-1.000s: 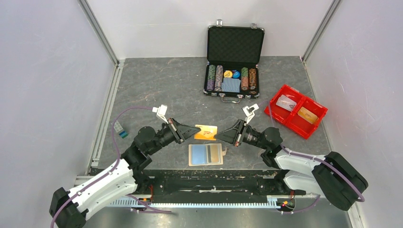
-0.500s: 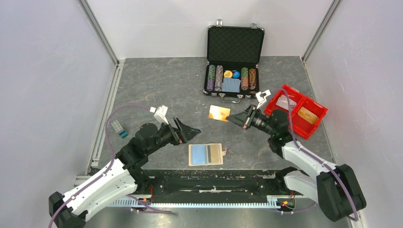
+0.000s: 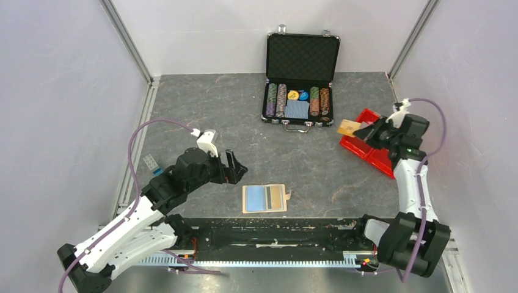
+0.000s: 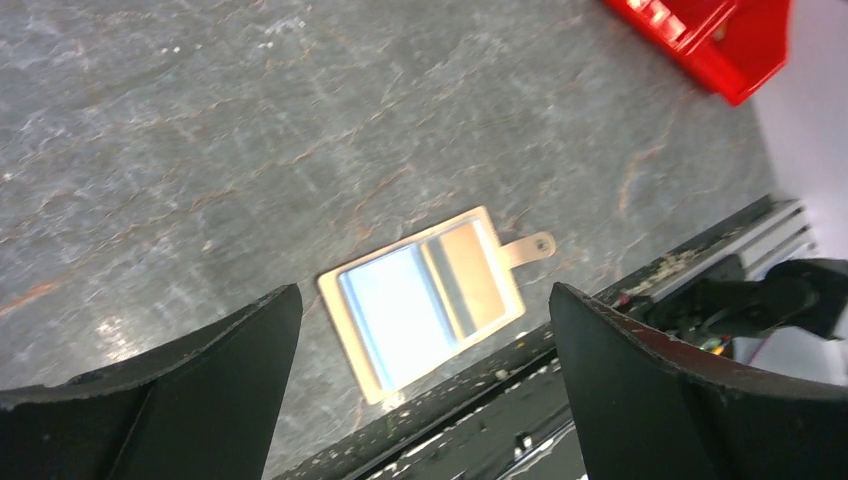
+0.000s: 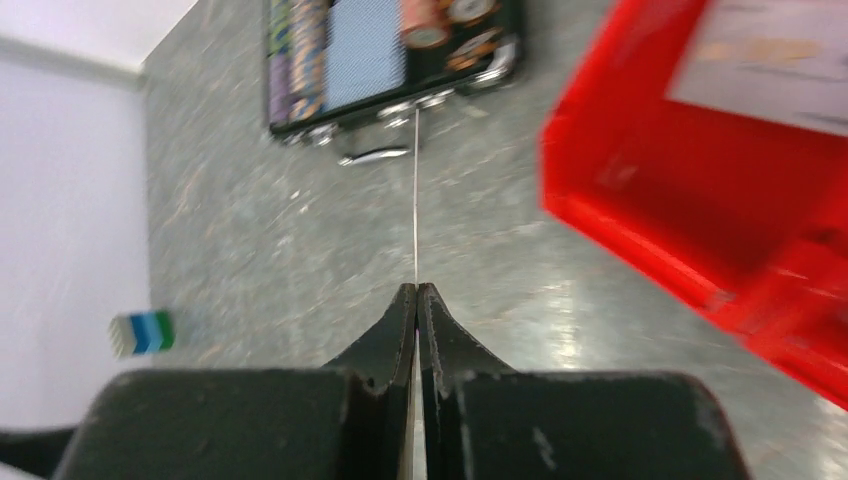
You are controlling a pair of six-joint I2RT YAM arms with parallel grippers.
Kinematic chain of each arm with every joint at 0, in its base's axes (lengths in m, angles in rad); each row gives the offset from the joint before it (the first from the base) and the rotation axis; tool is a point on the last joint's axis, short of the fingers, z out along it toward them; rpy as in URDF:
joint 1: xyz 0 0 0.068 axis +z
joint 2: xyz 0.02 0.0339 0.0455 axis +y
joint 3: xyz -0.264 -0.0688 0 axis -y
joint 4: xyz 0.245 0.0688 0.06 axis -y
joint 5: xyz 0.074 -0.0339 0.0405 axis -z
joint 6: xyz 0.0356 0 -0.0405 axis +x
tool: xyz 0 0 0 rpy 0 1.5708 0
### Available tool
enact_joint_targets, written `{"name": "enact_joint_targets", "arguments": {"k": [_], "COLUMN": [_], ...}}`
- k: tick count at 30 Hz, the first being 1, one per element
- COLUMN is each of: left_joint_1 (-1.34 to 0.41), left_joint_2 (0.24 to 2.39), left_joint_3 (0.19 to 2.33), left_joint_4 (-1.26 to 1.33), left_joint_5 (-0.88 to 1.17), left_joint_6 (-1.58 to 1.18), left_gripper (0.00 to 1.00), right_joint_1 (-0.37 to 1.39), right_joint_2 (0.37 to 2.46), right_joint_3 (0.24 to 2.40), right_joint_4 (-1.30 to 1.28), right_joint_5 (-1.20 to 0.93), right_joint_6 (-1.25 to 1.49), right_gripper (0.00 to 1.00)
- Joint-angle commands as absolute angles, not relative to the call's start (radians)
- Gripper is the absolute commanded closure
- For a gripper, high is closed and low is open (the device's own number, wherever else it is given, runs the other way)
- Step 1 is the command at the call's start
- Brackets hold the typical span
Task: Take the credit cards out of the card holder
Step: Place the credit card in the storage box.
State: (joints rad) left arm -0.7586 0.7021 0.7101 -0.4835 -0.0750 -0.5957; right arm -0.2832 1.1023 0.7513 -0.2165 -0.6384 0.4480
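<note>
Right end effector (image 3: 361, 130) is clamped on the orange card (image 3: 349, 127) and holds it in the air over the far-left corner of the red tray (image 3: 368, 151), near-right of the chip case (image 3: 302, 58). In the right wrist view the card shows edge-on, a thin line, with its near end pinched between the closed fingers (image 5: 395, 320).

Left end effector (image 3: 238, 169) has its fingers apart and holds nothing. It is raised over the tabletop (image 3: 214, 110), just far-left of the holder (image 3: 264, 198).

The holder lies open and flat at near centre, blue sleeves up, tab to the right.

The stack of pale, blue and green toy bricks lies on the tabletop at the left edge, well apart from the holder.
</note>
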Motion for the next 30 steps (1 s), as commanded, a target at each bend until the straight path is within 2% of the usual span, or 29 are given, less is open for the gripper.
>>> {"name": "enact_joint_targets", "arguments": {"k": [1,9,19,30], "left_joint_1": [-0.755,-0.755,-0.755,-0.755], "left_joint_2": [0.72,0.743,0.784,0.778], "left_joint_3": [0.76,0.763,0.77,0.766], "left_joint_4": [-0.565,-0.59,-0.583,-0.578], "left_joint_5": [-0.119,-0.112,-0.085,-0.105], "left_joint_6": [-0.481,-0.449,-0.436,-0.434], "left_gripper": [0.0,0.0,0.0,0.0], "right_joint_1": [-0.398,-0.498,-0.586,-0.589], "right_joint_2": [1.122,1.173,1.278,1.39], "right_joint_3": [0.901,1.045,1.147,1.133], "right_joint_4": [-0.467,-0.669,-0.7,-0.628], "right_joint_5": [-0.522,-0.255,-0.188,-0.191], "right_joint_6": [0.298,0.158,0.063,0.049], "right_gripper": [1.0,1.0,1.0,1.0]}}
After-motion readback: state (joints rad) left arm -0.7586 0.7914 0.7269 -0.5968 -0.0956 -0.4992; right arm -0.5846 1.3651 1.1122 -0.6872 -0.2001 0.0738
